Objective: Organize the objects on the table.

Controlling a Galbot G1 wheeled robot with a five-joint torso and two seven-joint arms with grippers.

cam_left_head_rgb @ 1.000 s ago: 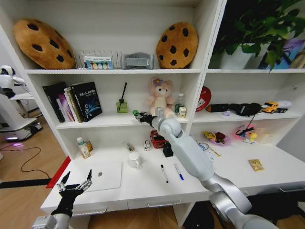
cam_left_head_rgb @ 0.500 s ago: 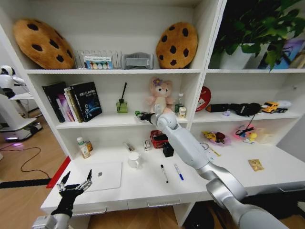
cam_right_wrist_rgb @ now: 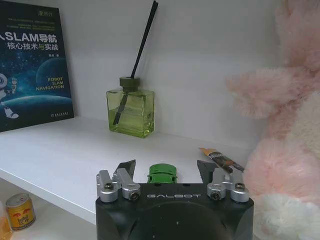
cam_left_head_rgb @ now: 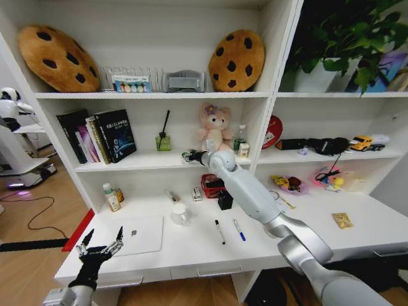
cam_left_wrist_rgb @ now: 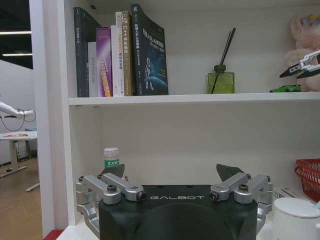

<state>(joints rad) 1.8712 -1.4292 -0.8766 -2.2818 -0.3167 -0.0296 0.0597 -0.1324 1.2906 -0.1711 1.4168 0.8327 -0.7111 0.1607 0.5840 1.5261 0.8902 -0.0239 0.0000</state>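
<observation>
A tiny green toy car (cam_right_wrist_rgb: 161, 174) stands on the middle shelf (cam_right_wrist_rgb: 60, 155), between a green diffuser bottle and a pink plush toy. My right gripper (cam_right_wrist_rgb: 166, 167) is open at the car, its fingers apart on either side; the left wrist view places that gripper (cam_left_wrist_rgb: 287, 74) slightly above the car (cam_left_wrist_rgb: 285, 88). On the table (cam_left_head_rgb: 191, 252) lie a silver laptop (cam_left_head_rgb: 137, 234), a black pen (cam_left_head_rgb: 219, 231), a blue pen (cam_left_head_rgb: 239, 230) and a yellow packet (cam_left_head_rgb: 342, 220). A white-capped bottle (cam_left_head_rgb: 109, 197) stands at the back left. My left gripper (cam_left_head_rgb: 100, 242) hangs open off the table's front left corner.
The diffuser bottle (cam_right_wrist_rgb: 130, 112) and the plush toy (cam_right_wrist_rgb: 285, 150) flank the car closely. Books (cam_left_head_rgb: 105, 135) fill the shelf's left end. A white mug (cam_left_head_rgb: 180, 213), a red mesh basket (cam_left_head_rgb: 210, 186) and a black box (cam_left_head_rgb: 224, 201) stand mid-table.
My right gripper has shifted slightly rightward along the middle shelf, and that arm's elbow has swung right. The left arm has not moved.
</observation>
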